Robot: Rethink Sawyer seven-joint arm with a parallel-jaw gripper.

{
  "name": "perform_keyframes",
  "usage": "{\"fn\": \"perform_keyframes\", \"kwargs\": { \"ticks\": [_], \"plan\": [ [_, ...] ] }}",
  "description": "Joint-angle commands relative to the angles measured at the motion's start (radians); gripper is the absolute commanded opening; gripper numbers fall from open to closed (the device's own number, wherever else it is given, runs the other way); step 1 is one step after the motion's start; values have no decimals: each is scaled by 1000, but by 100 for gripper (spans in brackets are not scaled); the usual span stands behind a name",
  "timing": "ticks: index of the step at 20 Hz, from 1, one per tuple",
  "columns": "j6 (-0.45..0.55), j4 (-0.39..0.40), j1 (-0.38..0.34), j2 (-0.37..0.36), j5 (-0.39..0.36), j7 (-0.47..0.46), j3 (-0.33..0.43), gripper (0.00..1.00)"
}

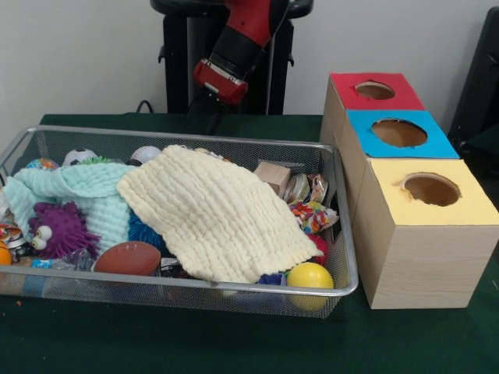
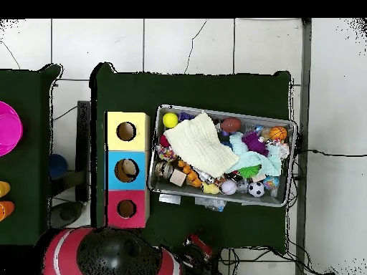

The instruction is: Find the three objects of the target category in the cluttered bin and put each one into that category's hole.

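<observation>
Gripper raised behind wire bin, clear of contents; jaw state cannot be told. Cream cloth draped over clutter in bin. Yellow ball seen in bin's corner beside yellow-topped box.

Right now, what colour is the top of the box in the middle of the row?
Blue. The middle box has a blue top with a round hole, clearest in the front view.

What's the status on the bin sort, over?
End effector behind the bin, grip state unclear. Nothing held. Cream cloth covers much of the clutter. Boxes clear, something inside the blue-topped box.
</observation>
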Motion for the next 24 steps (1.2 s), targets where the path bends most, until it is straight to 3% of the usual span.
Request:
{"fn": "perform_keyframes", "kwargs": {
  "ticks": [1, 7, 13, 15, 20, 24],
  "plan": [
    [12, -51, 41, 61, 31, 99, 87, 100],
    [-226, -25, 144, 166, 159, 191, 68, 100],
    [-315, -18, 150, 210, 202, 204, 80, 100],
    [-289, -32, 114, 206, 155, 178, 89, 100],
    [-93, -129, -23, 162, -112, 58, 95, 100],
    [-36, -167, -55, 138, -209, 21, 78, 100]
  ]
}}
